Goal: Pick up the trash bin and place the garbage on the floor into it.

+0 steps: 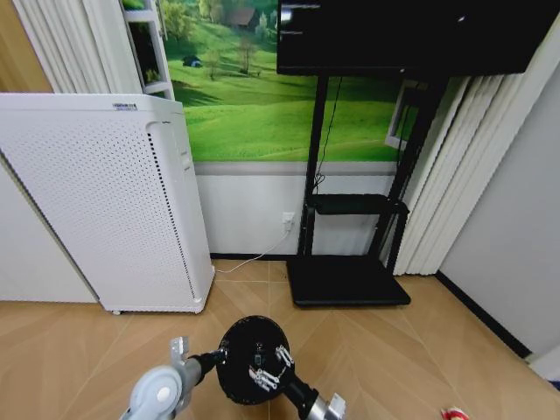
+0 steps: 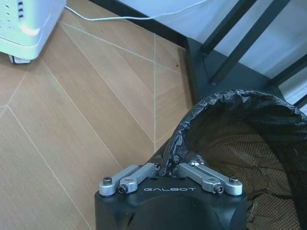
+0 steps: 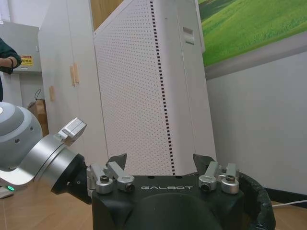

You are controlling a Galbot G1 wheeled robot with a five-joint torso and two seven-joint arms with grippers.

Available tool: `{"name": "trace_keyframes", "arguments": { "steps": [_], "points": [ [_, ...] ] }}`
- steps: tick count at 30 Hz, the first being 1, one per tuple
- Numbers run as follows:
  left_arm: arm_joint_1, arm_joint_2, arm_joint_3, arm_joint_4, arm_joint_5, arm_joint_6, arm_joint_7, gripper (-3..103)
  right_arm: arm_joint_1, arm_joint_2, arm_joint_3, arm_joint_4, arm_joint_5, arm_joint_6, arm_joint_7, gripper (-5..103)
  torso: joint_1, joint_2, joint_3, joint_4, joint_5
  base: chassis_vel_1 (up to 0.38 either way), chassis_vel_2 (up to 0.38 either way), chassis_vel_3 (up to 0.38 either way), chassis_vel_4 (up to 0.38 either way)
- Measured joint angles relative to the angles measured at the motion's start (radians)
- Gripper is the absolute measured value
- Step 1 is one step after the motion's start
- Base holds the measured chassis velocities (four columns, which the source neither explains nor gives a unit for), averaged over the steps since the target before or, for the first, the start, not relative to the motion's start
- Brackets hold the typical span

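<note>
Here, the floor [image 1: 411, 350] of tan chevron parquet spreads out to a white wall topped by a green meadow mural. A tall white perforated appliance [image 1: 105, 201] stands on it to the robot's left, and a black TV stand [image 1: 350, 280] with a dark screen above stands ahead, its flat base resting on the wood. A white cable [image 2: 134, 18] trails along the skirting between the two.

Between them and nearer the robot is the trash bin [image 1: 254, 359], a small black round bin seen from above, lined with a crinkled black bag, its mesh wall showing inside in the left wrist view.

The left claw [image 1: 220, 356] reaches the bin's rim from the robot's left side; its fingers are pressed together on the rim and bag edge, pinching it [image 2: 169, 168]. The right claw [image 1: 269, 367] hovers over the bin's mouth, its fingers [image 3: 117, 163] spread apart with nothing between them.

A small red-and-white scrap [image 1: 455, 413] of the garbage lies on the parquet far to the robot's right, well apart from the bin.
</note>
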Motion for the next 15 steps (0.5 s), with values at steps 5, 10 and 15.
{"name": "trace_keyframes", "arguments": {
  "steps": [5, 10, 15],
  "points": [
    [0.02, 0.001, -0.036, -0.002, 0.0, -0.003, -0.007, 3, -0.014, 0.018, 0.046, 0.049, 0.024, 0.0, 0.034, 96, 0.0, 0.0, 0.0, 0.0, -0.0001, 0.0, 0.0, 0.0, 0.0],
    [0.048, -0.013, -0.115, 0.005, -0.004, -0.008, -0.017, 3, -0.054, 0.042, 0.148, 0.088, 0.027, -0.015, 0.098, 100, 0.0, 0.0, 0.0, 0.0, -0.0001, 0.0, 0.0, 0.0, 0.0],
    [0.087, -0.065, -0.217, 0.005, -0.022, -0.011, -0.027, 3, -0.095, 0.079, 0.221, 0.089, 0.025, -0.022, 0.13, 100, 0.0, 0.0, 0.0, -0.0001, -0.0001, 0.0, 0.0, 0.0, 0.0]
  ]
}}
